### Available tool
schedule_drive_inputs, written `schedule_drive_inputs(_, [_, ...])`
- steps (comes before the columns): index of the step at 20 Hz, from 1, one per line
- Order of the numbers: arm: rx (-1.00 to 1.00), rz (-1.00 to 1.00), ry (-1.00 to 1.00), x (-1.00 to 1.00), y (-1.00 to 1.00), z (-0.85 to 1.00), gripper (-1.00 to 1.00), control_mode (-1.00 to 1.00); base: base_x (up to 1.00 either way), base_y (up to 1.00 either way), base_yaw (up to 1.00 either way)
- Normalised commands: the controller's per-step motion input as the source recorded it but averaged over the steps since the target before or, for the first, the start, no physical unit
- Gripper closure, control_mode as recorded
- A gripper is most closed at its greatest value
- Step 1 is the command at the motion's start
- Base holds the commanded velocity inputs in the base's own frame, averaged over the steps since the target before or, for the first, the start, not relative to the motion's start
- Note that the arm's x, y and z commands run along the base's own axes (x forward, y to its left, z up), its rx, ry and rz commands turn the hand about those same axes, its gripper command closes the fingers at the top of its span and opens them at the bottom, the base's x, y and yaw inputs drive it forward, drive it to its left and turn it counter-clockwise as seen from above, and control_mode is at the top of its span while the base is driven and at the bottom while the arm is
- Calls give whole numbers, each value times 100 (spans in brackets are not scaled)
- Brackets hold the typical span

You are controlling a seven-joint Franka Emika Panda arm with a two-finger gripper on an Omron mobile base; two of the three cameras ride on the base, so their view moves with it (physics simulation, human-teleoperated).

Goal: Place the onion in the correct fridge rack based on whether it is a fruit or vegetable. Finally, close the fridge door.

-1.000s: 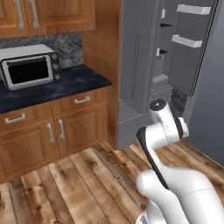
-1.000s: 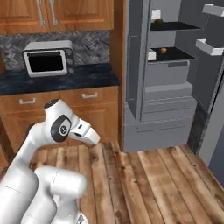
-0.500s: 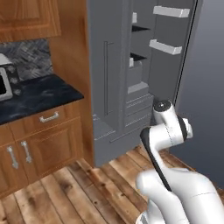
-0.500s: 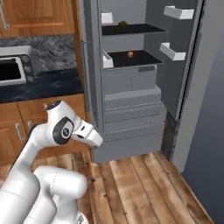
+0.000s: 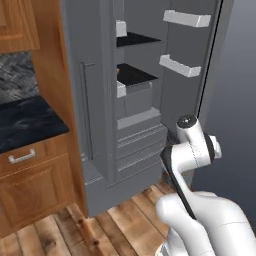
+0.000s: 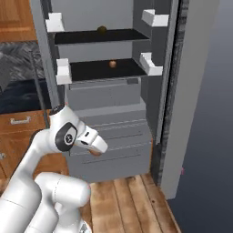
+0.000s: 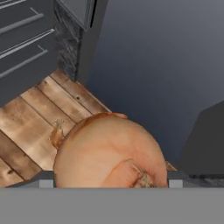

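Observation:
The onion [image 7: 109,153], tan-brown and smooth, sits close up in the hand view with my gripper [image 7: 109,181] shut on it, above the wooden floor. Its underside peeks out below my hand [image 6: 94,153] in front of the fridge drawers. The fridge stands open. Two black fridge racks show, an upper one [image 6: 123,35] and a lower one [image 6: 91,70]. A dark olive-yellow item [image 6: 102,29] lies on the upper rack and an orange-red ball [image 6: 112,64] on the lower. The fridge door [image 6: 200,113] is swung open at the right, with white bins [image 5: 186,18] on its inner side.
Grey fridge drawers [image 6: 113,129] fill the space below the racks. A dark counter [image 5: 25,125] over wooden cabinets [image 5: 30,185] stands left of the fridge. Wooden floor [image 6: 132,205] lies between my base and the fridge.
The whole picture has shifted: the base has driven toward the fridge, and the microwave and counter have slid off to the left. My arm keeps its pose with the onion held.

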Motion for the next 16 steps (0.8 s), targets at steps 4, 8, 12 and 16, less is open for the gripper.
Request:
schedule_drive_inputs(4, [0, 0, 0, 0, 0, 0, 100, 100, 85, -35, 35])
schedule_drive_inputs(8, [0, 0, 0, 0, 0, 0, 100, 100, 97, -14, 43])
schedule_drive_inputs(12, [0, 0, 0, 0, 0, 0, 100, 100, 87, -36, 41])
schedule_drive_inputs(16, [0, 0, 0, 0, 0, 0, 100, 100, 67, -62, 36])
